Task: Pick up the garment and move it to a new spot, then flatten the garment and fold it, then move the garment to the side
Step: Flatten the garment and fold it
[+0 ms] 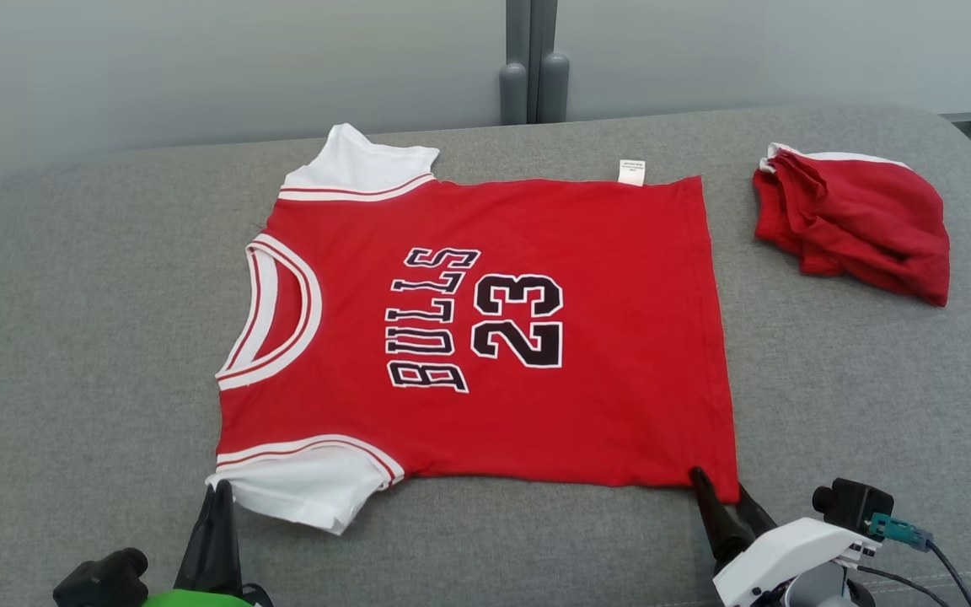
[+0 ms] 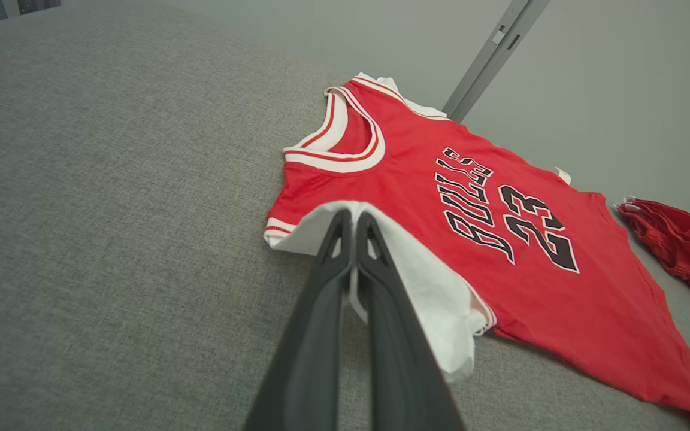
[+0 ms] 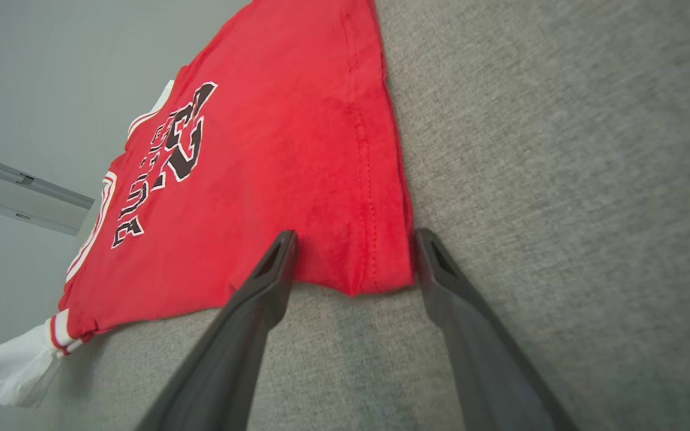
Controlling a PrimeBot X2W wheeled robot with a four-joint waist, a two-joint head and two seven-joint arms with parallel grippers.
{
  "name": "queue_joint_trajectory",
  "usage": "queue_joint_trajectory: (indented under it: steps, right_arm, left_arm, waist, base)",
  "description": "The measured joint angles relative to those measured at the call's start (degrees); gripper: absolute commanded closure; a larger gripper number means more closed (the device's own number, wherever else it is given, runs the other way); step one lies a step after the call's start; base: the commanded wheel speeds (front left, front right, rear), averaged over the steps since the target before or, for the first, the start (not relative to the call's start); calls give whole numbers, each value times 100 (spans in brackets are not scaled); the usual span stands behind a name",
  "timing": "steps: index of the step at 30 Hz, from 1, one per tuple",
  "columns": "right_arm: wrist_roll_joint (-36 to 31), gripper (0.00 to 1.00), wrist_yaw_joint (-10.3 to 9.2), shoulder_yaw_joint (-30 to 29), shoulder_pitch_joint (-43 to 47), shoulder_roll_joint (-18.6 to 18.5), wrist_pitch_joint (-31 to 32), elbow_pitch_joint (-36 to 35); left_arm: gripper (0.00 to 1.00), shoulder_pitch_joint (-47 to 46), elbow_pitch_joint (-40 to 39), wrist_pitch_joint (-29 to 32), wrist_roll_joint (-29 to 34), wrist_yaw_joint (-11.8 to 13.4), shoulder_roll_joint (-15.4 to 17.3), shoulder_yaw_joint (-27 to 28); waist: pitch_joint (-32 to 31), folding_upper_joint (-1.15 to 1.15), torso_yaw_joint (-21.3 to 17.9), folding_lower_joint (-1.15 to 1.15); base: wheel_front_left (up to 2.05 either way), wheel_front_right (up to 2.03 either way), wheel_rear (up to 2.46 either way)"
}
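The garment (image 1: 603,253) is a red jersey with white sleeves and "BULLS 23" on it. It lies spread flat on the grey padded surface (image 1: 72,337), neck toward the left. My left gripper (image 1: 219,489) is shut on the near white sleeve (image 2: 435,287); in the left wrist view the left gripper (image 2: 351,216) has white cloth pinched between its fingers. My right gripper (image 1: 720,487) stands open at the near right hem corner. In the right wrist view the right gripper (image 3: 355,236) has a fingertip on each side of that corner of the garment (image 3: 273,149), which rests on the surface.
A bundle of folded red shorts (image 1: 861,219) lies at the back right, also seen as red shorts (image 2: 680,245) past the hem. A grey wall with an upright post (image 1: 533,67) stands behind. Bare surface lies left of the jersey and along the front edge.
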Motion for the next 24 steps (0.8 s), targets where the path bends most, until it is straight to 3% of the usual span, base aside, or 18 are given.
queue_joint_trajectory:
  steps: [3,4,5,8,10,11,24]
  right_arm:
    - [69,0,4,93,-15,-2,-4,-2]
    - [96,20,5,108,-20,-1,-4,-2]
    - [122,47,5,116,-25,-1,-5,-2]
    - [193,70,5,125,-32,-2,-7,-2]
    - [205,93,5,141,-32,-2,-7,-2]
    - [207,100,5,153,-32,-4,-8,-3]
    - [290,100,5,158,-190,-278,-108,-427]
  left_arm:
    - [100,0,-12,5,0,10,4,1]
    - [100,0,-16,7,0,32,4,1]
    - [100,0,-21,7,0,33,8,1]
    - [100,0,-24,7,0,33,11,2]
    - [100,-1,-24,7,0,34,11,3]
    - [100,-1,-24,7,0,36,11,4]
    - [100,-4,-156,4,0,47,12,63]
  waist:
    - [39,0,26,0]
    - [48,0,33,0]
    - [55,0,40,0]
    - [75,0,57,0]
    - [85,0,63,0]
    - [88,0,64,0]
    - [69,0,-20,0]
  base:
    - [0,0,0]
    - [0,0,0]
    - [0,0,0]
    - [0,0,0]
    - [0,0,0]
    - [0,0,0]
    - [0,0,0]
